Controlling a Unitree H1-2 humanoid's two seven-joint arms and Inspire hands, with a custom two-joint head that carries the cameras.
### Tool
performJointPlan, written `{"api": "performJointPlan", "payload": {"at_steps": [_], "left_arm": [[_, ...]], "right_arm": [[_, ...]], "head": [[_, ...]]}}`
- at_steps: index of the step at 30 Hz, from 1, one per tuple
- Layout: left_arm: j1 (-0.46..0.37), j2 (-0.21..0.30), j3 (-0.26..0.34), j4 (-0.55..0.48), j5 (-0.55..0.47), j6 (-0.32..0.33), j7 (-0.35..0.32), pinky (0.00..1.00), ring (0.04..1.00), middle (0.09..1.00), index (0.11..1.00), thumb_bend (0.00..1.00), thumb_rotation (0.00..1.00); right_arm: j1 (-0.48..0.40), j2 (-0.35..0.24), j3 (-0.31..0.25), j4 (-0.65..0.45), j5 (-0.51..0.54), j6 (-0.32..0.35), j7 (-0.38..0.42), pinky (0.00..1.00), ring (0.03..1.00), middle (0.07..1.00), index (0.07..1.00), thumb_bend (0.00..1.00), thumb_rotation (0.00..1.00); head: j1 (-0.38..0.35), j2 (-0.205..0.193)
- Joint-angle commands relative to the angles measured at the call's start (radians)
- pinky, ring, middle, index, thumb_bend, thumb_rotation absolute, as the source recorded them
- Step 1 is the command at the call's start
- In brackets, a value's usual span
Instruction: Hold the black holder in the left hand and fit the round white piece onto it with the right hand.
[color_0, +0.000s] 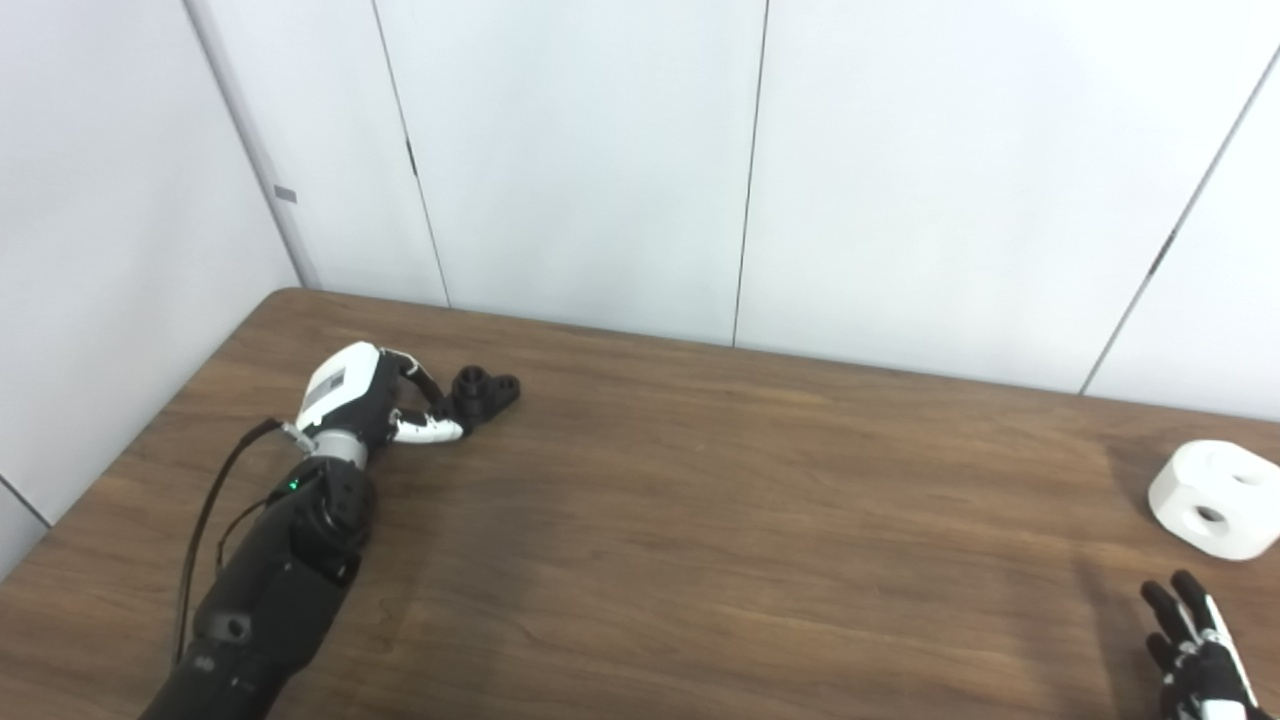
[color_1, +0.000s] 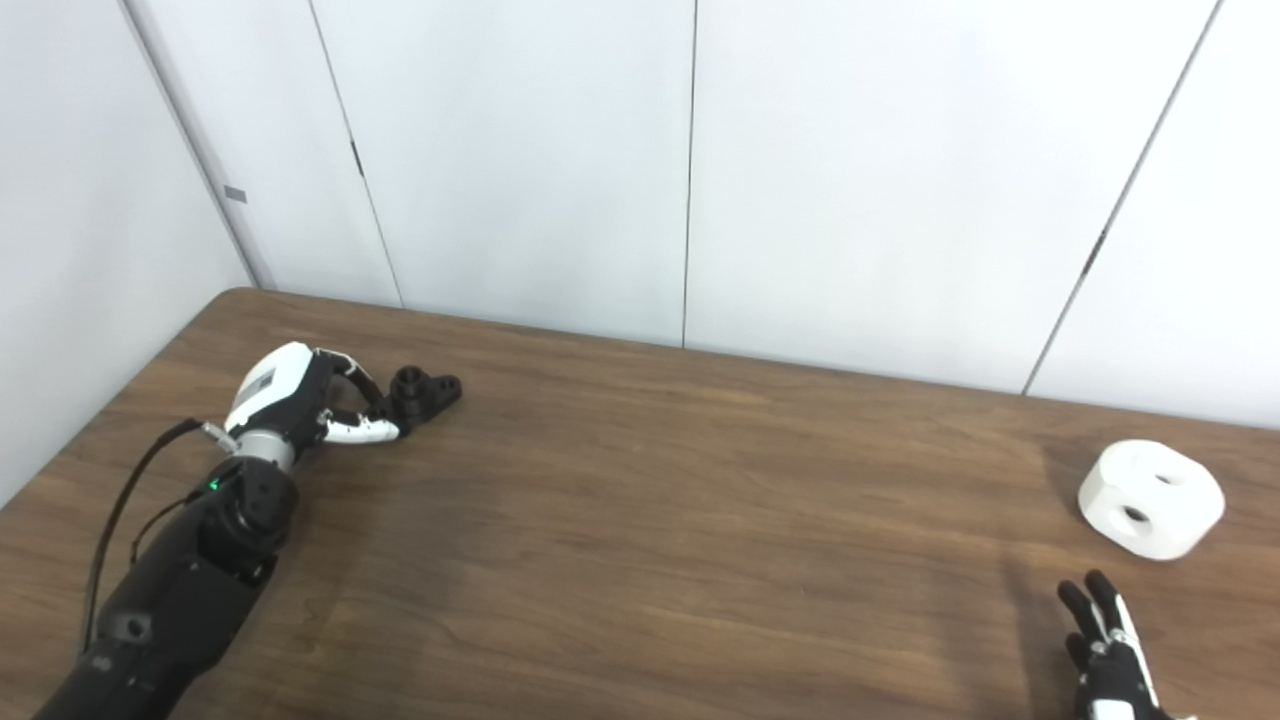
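Observation:
The black holder (color_0: 487, 391) lies on the table at the far left. My left hand (color_0: 372, 403) reaches it from the left, with curled fingers (color_0: 425, 382) and thumb meeting the holder's near end. Table shows between them, but their tips are closed on the holder. The round white piece (color_0: 1213, 498), with two holes in it, rests on the table at the far right. My right hand (color_0: 1194, 650) is at the bottom right corner, nearer me than the white piece and apart from it, fingers spread, holding nothing.
The brown wooden table (color_0: 700, 500) runs up to white wall panels at the back and left. Its left edge passes close beside my left arm. A black cable (color_0: 205, 510) loops along that forearm.

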Motion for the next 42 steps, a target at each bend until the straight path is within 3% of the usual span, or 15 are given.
{"api": "performJointPlan", "payload": {"at_steps": [1, 5, 11, 18, 22, 32, 42], "left_arm": [[-0.012, 0.035, 0.001, -0.061, 0.02, -0.006, -0.001, 0.84, 0.901, 0.795, 0.486, 0.52, 0.04], [0.024, 0.052, -0.041, -0.108, 0.079, -0.041, 0.004, 0.82, 0.886, 0.792, 0.486, 0.52, 0.04], [0.072, 0.055, -0.071, -0.21, 0.131, -0.015, -0.036, 0.82, 0.883, 0.794, 0.487, 0.52, 0.04], [0.136, 0.044, -0.076, -0.323, 0.138, -0.027, -0.092, 0.78, 0.876, 0.793, 0.486, 0.52, 0.04], [0.186, 0.043, -0.094, -0.383, 0.144, -0.072, -0.107, 0.77, 0.856, 0.778, 0.486, 0.52, 0.04], [0.31, 0.005, -0.124, -0.526, 0.169, -0.108, -0.158, 0.79, 0.868, 0.79, 0.486, 0.52, 0.04], [0.367, -0.037, -0.148, -0.631, 0.192, -0.138, -0.223, 0.82, 0.88, 0.806, 0.486, 0.52, 0.05]], "right_arm": [[0.068, 0.025, 0.01, -0.027, 0.006, -0.006, -0.009, 1.0, 1.0, 0.943, 0.99, 0.53, 0.98], [0.068, 0.025, 0.012, -0.033, 0.007, 0.001, -0.01, 1.0, 1.0, 0.944, 0.993, 0.52, 0.98], [0.071, 0.026, 0.016, -0.049, -0.004, 0.016, -0.018, 1.0, 1.0, 0.943, 0.994, 0.5, 0.99], [0.073, 0.034, 0.027, -0.068, -0.011, 0.034, -0.031, 1.0, 1.0, 0.936, 0.986, 0.48, 0.99], [0.072, 0.034, 0.036, -0.076, -0.014, 0.038, -0.036, 1.0, 1.0, 0.943, 0.985, 0.47, 1.0], [0.072, 0.036, 0.043, -0.092, -0.004, 0.052, -0.045, 1.0, 1.0, 0.944, 0.989, 0.44, 0.99], [0.067, 0.042, 0.049, -0.1, -0.021, 0.062, -0.055, 1.0, 1.0, 0.945, 0.995, 0.41, 1.0]], "head": [[0.001, 0.0], [-0.002, 0.001], [-0.009, 0.008], [-0.02, 0.011], [-0.026, 0.013], [-0.037, 0.022], [-0.081, 0.05]]}}
